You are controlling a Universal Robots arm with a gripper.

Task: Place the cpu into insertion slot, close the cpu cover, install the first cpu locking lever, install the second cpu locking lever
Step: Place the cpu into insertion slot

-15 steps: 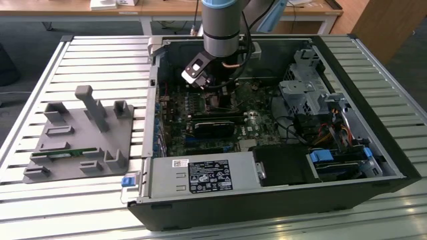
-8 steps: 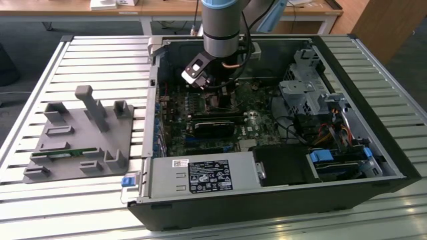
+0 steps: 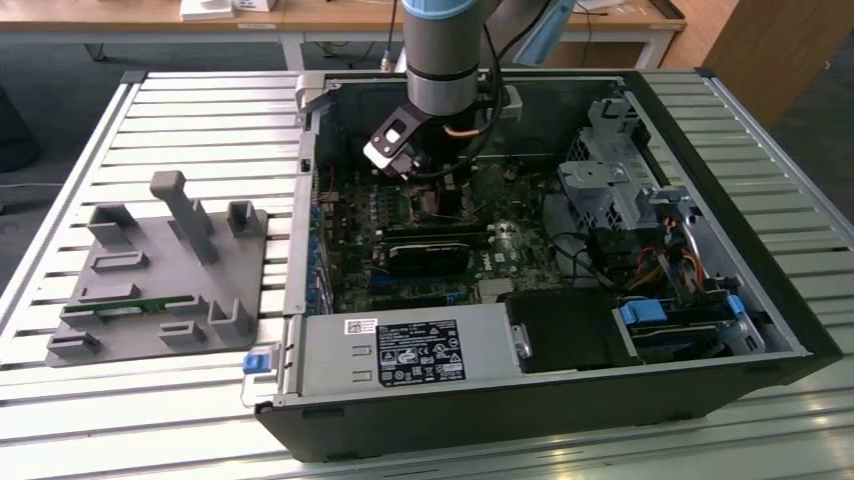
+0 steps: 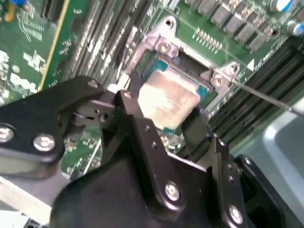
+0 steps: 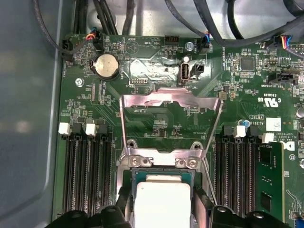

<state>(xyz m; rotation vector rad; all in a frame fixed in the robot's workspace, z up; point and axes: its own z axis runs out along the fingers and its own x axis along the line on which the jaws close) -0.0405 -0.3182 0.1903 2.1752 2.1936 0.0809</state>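
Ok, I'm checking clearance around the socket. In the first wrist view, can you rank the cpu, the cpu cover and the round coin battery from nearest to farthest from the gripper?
1. cpu: between the open gripper fingers.
2. cpu cover: swung open, just beyond the cpu.
3. coin battery: farthest out, near the board's edge where the cables plug in.

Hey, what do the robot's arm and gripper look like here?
The arm is a silver-grey cylinder with a light blue band, a black cable looping beside it. The gripper is black, built of angular linked plates with silver screws.
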